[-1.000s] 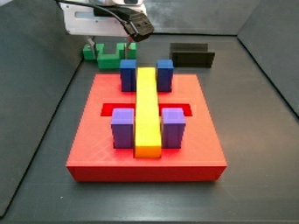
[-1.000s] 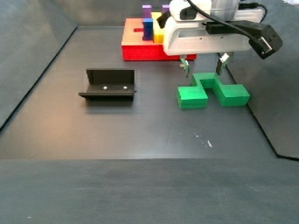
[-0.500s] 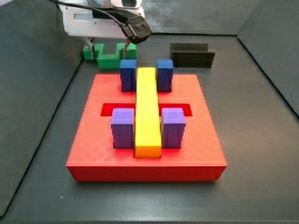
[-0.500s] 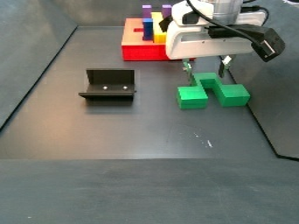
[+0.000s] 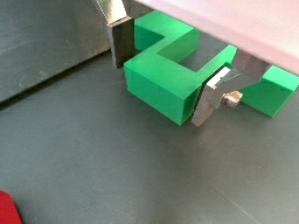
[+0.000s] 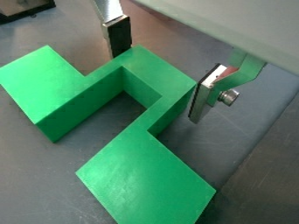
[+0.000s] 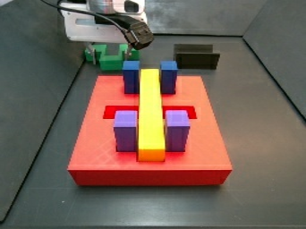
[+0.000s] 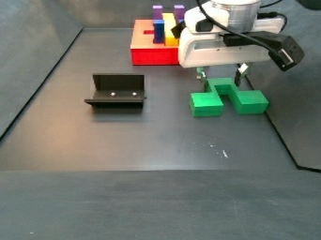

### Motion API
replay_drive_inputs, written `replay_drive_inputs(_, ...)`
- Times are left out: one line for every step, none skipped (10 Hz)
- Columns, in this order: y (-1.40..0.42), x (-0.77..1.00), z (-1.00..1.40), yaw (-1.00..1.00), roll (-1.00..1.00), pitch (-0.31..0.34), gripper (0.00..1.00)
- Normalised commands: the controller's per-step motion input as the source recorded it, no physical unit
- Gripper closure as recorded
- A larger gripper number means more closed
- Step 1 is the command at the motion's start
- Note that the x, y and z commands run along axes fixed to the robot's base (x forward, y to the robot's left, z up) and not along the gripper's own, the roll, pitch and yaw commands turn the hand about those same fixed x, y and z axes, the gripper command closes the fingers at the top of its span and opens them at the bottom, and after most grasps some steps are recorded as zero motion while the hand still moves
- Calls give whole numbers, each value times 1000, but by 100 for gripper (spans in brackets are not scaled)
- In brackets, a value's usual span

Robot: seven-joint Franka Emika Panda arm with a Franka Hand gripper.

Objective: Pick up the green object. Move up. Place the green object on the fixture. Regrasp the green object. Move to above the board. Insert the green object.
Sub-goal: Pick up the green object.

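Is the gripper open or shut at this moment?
Open: the gripper fingers straddle the green object with gaps visible either side.

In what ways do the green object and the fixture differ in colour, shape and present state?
The green object is bright green, while the fixture is black. The green object is a solid stepped block with two arms; the fixture is an open-topped bracket with a raised back wall. The gripper hangs open over the green object, with one finger on each side of its middle part; nothing is near the fixture. Both rest on the dark floor, away from the board.
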Motion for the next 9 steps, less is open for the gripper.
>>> replay_drive_inputs(14, 0, -166, 0, 99, 0, 0)
replay_drive_inputs(74, 0, -71, 0, 24, 0, 0)
replay_drive_inputs(60, 0, -49, 0, 17, 0, 0)
replay_drive_inputs(0, 0, -14, 0, 33, 0, 0)
replay_drive_inputs(0, 0, 0, 0, 0, 0, 0)
replay_drive_inputs(0, 0, 0, 0, 0, 0, 100)
replay_drive_inputs(0, 0, 0, 0, 0, 0, 100)
replay_drive_inputs(0, 0, 0, 0, 0, 0, 100)
replay_drive_inputs(0, 0, 0, 0, 0, 0, 100)
